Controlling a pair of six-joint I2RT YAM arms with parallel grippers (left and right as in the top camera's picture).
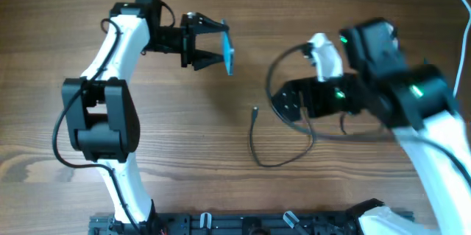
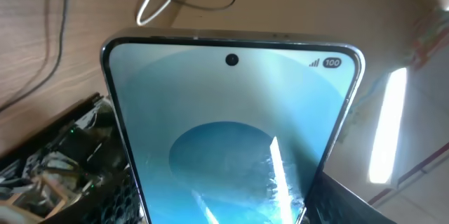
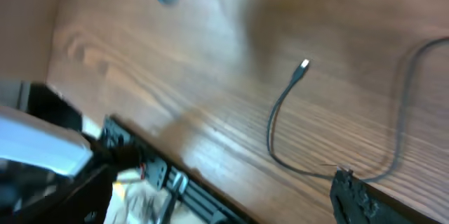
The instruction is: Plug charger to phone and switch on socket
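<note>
Cyan-screened rectangular smartphone [image 2: 231,126] is clamped in the left gripper [image 1: 215,48], held off the wooden surface [image 1: 184,139]. Its status bar reads "100". Thin black charger cable [image 1: 274,163] lies loose on the surface, its connector tip [image 3: 303,65] ahead of the right gripper [image 1: 287,104]. That gripper's fingers are apart.

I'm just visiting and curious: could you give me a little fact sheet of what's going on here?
phone: held on edge by the left tool, screen lit
left tool: shut on phone
cable: lying on the table
cable tip: free, not plugged in
right tool: by the cable's loop; open
</note>
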